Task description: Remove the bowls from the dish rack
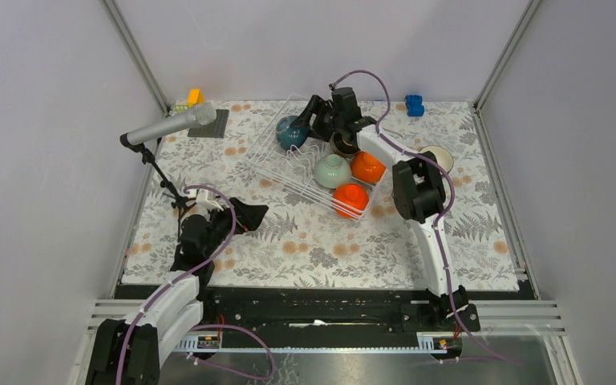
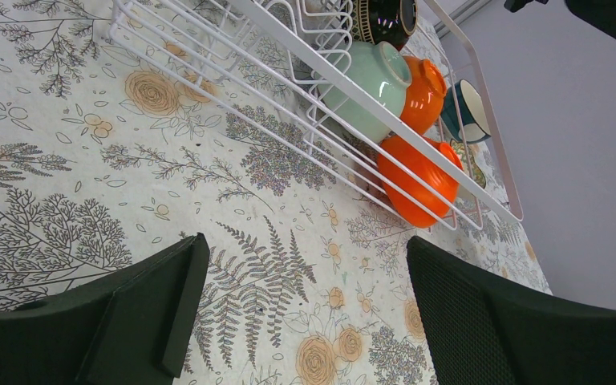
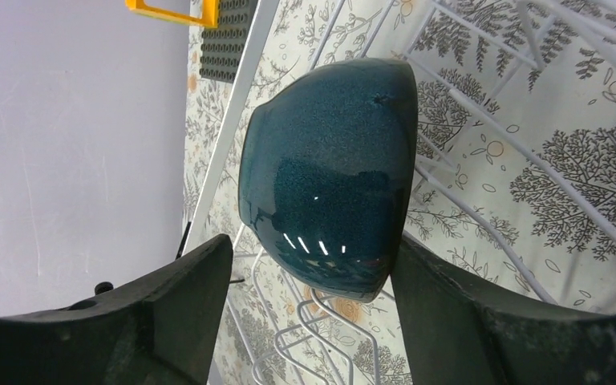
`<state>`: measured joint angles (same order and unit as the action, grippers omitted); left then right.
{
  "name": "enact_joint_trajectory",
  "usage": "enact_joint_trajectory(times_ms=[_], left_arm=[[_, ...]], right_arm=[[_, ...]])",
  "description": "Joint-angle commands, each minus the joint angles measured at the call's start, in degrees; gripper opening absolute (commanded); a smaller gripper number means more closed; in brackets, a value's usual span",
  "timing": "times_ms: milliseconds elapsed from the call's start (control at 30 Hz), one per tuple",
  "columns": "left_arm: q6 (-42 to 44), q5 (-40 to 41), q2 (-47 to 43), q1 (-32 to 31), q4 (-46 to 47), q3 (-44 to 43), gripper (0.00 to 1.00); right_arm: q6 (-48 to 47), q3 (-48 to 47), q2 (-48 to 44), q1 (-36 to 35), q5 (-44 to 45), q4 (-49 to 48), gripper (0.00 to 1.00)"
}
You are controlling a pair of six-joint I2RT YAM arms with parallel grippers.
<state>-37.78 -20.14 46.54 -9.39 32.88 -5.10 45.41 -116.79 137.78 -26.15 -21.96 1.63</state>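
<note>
White wire dish rack (image 1: 277,164) sits far-centre on the floral-cloth bench (image 1: 321,249), turned at an angle. Five bowls are in it. Dark teal bowl (image 1: 291,132) is at the far left corner of the rack and dark brown bowl (image 1: 343,145) is right of it, partly hidden by the arm. Mint green bowl (image 1: 333,170) is mid-rack, touching an orange bowl (image 1: 366,167) on its right. Second orange bowl (image 1: 350,198) is at the near corner. The mint and orange bowls are tipped over, bases showing. Cream bowl (image 1: 437,156) is out on the bench, right of the rack and apart from it.

Right gripper (image 1: 309,124) reaches into the far end of the rack with jaws spread, straddling the teal bowl. In the right wrist view the bowl lies on its side between the fingers, with a gap at one finger; the other is very close, contact can't be told. The bowl rests on the rack wires, not lifted.

Left gripper (image 1: 249,215) is near-left over bare cloth, jaws wide apart, nothing between them, well short of the rack.

Grey microphone (image 1: 168,126) on a stand is at far left. Dark grey mat (image 1: 210,124) and a yellow block (image 1: 196,97) are at the far left corner, and a blue block (image 1: 414,105) is far right.
</note>
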Motion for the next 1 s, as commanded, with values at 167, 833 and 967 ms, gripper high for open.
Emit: enact_joint_trajectory(times_ms=[167,833,967], left_arm=[[0.7,0.1,-1.2,0.0,1.8,-0.1,0.99],[0.9,0.1,-0.8,0.0,1.9,-0.2,0.99],[0.9,0.2,-0.7,0.0,1.9,-0.1,0.99]], right_arm=[[2.7,6.6,-5.6,-1.2,-6.5,-13.9,0.66],[14.4,17.8,1.4,1.0,-17.9,-54.7,0.54],[14.9,17.0,2.8,1.3,-18.3,-55.5,0.52]])
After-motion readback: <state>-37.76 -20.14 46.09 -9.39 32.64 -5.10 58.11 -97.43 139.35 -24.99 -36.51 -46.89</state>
